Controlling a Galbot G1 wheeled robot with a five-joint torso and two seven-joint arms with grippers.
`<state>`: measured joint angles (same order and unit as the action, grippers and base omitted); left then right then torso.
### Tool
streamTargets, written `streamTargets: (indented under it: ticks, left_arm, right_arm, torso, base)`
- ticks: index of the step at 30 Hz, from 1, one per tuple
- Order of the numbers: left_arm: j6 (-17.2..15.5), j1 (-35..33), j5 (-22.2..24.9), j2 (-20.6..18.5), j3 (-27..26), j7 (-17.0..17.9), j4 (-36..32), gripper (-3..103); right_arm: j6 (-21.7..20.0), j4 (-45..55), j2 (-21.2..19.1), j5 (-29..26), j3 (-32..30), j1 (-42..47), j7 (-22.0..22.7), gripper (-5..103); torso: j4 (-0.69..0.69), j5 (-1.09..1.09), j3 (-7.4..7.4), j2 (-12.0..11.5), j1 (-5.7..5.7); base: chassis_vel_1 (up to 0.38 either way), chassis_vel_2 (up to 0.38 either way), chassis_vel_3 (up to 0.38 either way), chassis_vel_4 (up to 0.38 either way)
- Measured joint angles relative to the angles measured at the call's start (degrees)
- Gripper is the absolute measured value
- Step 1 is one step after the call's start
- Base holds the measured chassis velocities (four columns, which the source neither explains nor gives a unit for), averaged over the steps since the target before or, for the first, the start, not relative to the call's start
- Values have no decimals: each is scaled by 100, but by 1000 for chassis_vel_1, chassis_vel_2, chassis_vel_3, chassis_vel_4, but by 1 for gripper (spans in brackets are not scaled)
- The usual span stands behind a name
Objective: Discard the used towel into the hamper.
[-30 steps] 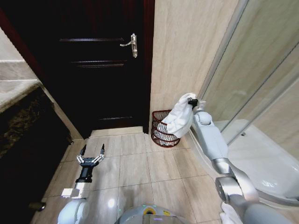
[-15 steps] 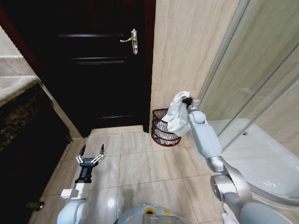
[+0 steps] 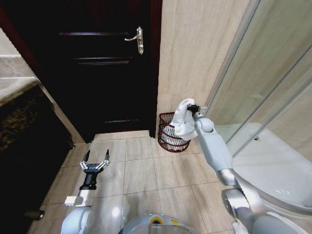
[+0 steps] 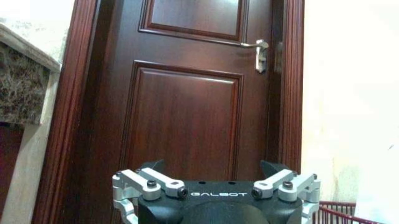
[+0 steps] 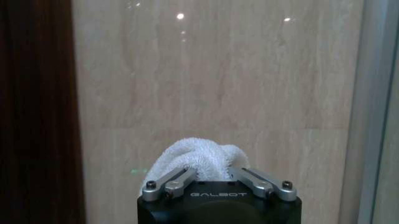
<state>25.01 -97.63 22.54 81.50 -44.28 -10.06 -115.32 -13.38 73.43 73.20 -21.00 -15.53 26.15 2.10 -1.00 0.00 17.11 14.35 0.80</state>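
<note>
A white towel [image 3: 184, 120] hangs from my right gripper [image 3: 190, 107], which is shut on its top. It dangles over the right part of the hamper [image 3: 168, 134], a round reddish-brown open-weave basket standing on the floor against the beige wall. The right wrist view has the towel [image 5: 198, 158] bunched between the fingers [image 5: 171, 183]. My left gripper [image 3: 95, 160] is open and low over the floor tiles at the left, far from the hamper. A bit of the hamper's rim [image 4: 349, 215] peeks into the left wrist view.
A dark wooden door [image 3: 105, 68] with a metal handle [image 3: 135, 38] stands left of the hamper. A stone counter [image 3: 17, 92] runs along the left. A glass shower enclosure [image 3: 265, 92] and its white base [image 3: 280, 170] are on the right. Beige floor tiles [image 3: 141, 175] lie ahead.
My right arm has carried the towel left, closer over the hamper. The head view has shifted slightly. The left arm has stayed put.
</note>
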Motion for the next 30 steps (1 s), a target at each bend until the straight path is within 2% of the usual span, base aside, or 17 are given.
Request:
streamTargets:
  ticks: [6, 14, 22, 27, 30]
  left_arm:
    - [-58, 85, -8, -2, 34, -10, 49, 100]
    - [-75, 110, 16, -37, 30, -11, 75, 100]
    - [-56, 128, 49, -83, 23, -9, 139, 100]
    - [-52, 136, 70, -92, 26, -9, 148, 100]
    - [-43, 140, 94, -106, 27, -9, 173, 100]
  right_arm:
    - [-122, 551, -215, -131, 10, 391, 20, 4]
    - [-100, 699, -254, -110, -41, 618, 59, 4]
    - [-91, 1080, -321, -66, -164, 972, 110, 4]
    - [-142, 1584, -431, -78, -303, 1412, 230, 4]
    - [-342, 2096, -511, -108, -431, 1888, 248, 4]
  torso:
    - [-1, 0, 9, 19, 7]
    - [-1, 1, 19, 35, 12]
    - [0, 0, 28, 44, 19]
    - [-3, 1, 32, 48, 22]
    - [-2, 0, 32, 54, 22]
  base:
    - [0, 0, 0, 0]
    - [-16, 20, 21, -24]
    - [-131, 141, 136, -129]
    - [-155, 139, 116, -135]
    - [-50, 31, 38, -46]
